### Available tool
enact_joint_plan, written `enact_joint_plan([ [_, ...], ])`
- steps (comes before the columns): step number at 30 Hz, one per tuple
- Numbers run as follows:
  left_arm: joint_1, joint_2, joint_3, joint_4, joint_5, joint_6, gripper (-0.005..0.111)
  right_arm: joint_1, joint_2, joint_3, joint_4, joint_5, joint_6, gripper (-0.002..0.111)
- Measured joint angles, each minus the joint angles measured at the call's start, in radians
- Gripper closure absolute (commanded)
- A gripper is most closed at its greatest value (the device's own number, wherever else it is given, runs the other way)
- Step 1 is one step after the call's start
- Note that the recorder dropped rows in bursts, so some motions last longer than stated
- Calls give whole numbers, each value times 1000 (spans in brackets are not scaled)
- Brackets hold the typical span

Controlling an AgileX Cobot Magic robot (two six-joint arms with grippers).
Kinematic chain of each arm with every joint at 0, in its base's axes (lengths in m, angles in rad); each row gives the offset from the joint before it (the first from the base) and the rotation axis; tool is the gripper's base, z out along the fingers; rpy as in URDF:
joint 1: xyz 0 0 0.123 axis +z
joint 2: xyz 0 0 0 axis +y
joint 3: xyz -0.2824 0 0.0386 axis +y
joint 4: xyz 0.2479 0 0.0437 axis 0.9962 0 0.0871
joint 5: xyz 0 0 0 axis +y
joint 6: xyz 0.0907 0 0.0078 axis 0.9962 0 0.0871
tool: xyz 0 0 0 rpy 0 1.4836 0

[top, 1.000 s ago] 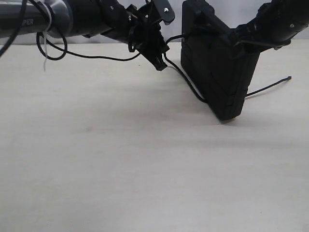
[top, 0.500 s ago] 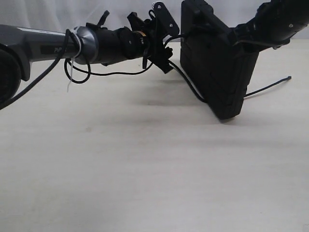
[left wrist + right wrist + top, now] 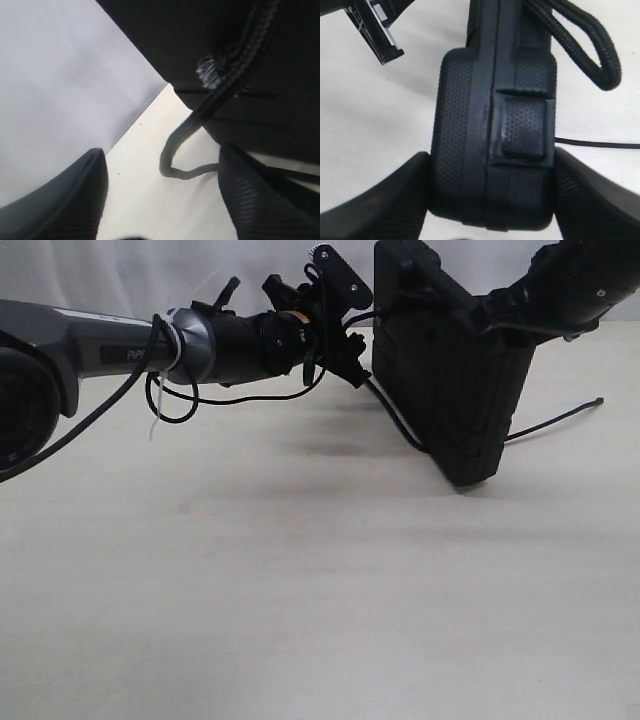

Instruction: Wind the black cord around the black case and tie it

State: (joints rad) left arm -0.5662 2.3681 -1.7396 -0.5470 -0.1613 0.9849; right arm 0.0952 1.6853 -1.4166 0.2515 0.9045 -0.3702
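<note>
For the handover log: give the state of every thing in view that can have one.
black case, up on edge, tilted, clamped near its top.
black cord, slack, passed round the black case, no tie visible, one end on the table.
left gripper, open, holding nothing.
right gripper, shut on the black case.

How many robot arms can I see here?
2: the left arm stretches from the left edge toward the case; the right arm, upper right, holds the case.

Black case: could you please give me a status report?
Right gripper clamps tilted black case. Left gripper open, black cord unheld. Nothing blocking.
</note>
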Motion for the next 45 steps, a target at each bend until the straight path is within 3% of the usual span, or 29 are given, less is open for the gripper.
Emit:
enact_joint_plan([
  [4,0,0,0,10,0,-23,47,0,0,0,2,-2,-2,104],
  [7,-2,0,0,11,0,-19,54,0,0,0,4,-4,-2,104],
  [11,0,0,0,13,21,-14,72,0,0,0,8,-4,-5,104],
  [16,16,0,0,15,81,-14,106,19,0,4,-7,-13,-6,104],
  [23,-30,0,0,120,153,-13,107,118,1,6,-113,-51,30,104],
  [29,-54,0,0,122,183,-13,107,125,4,6,-125,-47,53,104],
  [32,-50,-21,0,143,309,-13,107,125,18,6,-115,-41,25,96],
  [36,-45,-81,0,170,485,9,107,127,44,-4,-81,-35,-14,66],
  [45,59,-151,-7,268,1053,10,107,127,58,-7,15,-11,-124,63],
])
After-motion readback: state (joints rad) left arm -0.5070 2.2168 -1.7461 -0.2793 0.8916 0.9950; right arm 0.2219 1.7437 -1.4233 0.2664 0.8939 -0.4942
